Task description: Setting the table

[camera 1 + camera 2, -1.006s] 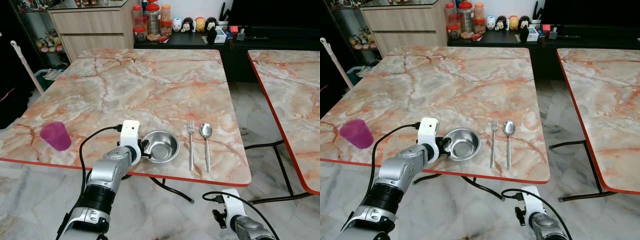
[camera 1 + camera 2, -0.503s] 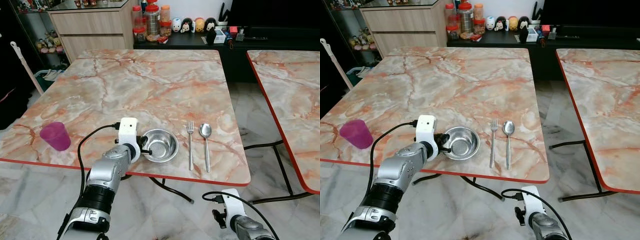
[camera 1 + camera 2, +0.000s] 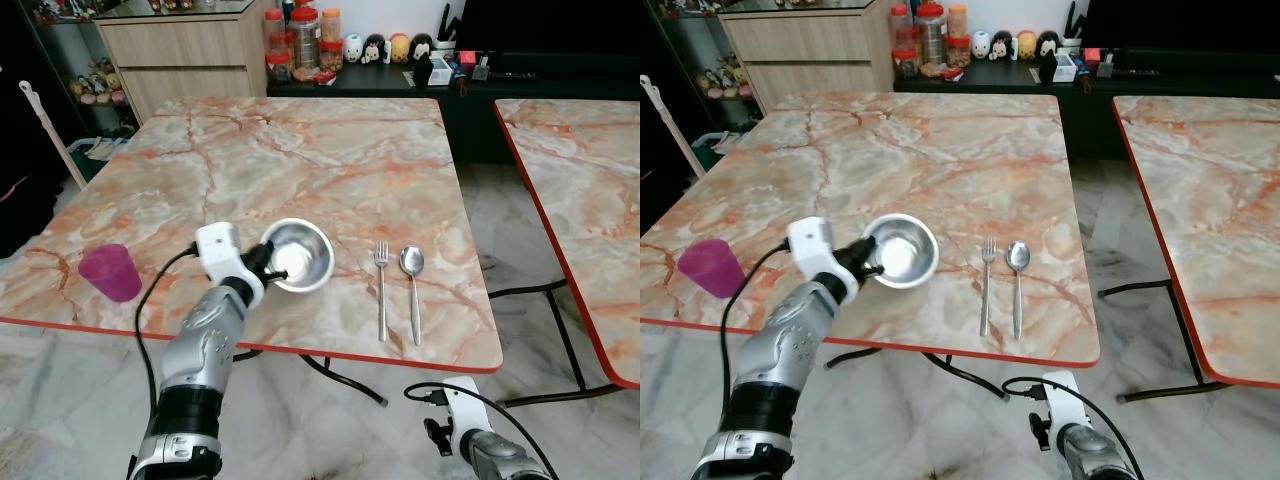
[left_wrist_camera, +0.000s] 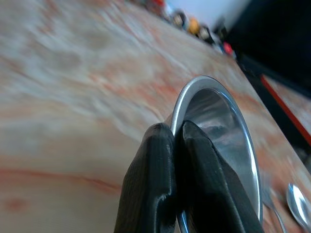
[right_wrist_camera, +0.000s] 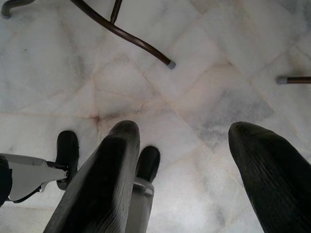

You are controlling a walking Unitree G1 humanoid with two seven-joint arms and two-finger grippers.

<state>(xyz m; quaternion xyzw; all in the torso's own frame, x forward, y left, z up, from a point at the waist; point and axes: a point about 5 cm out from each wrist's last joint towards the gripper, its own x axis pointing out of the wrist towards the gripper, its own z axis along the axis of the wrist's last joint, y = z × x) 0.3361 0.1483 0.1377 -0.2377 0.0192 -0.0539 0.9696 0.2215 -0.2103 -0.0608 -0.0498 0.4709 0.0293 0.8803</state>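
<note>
While my left claw [image 4: 177, 145] pinches the rim of the steel bowl [image 3: 298, 254] with both black fingers clamped tight on it, the bowl hangs tilted above the marble surface [image 3: 300, 160], its mouth turned toward me, left of the fork [image 3: 381, 290] and spoon [image 3: 412, 285]. To do this well I would level the bowl first, lower it slowly and let go only once its base sits flat, since a thin polished rim could slip between smooth rubbery pads. I would keep it clear of the cutlery so nothing gets knocked. The bowl is round and mirror-bright; the surface is glossy, veined pink stone with a red edge. A translucent purple cup [image 3: 111, 271] stands near the left edge. My right claw [image 5: 182, 170] hangs idle over the tiled floor, fingers spread apart.
</note>
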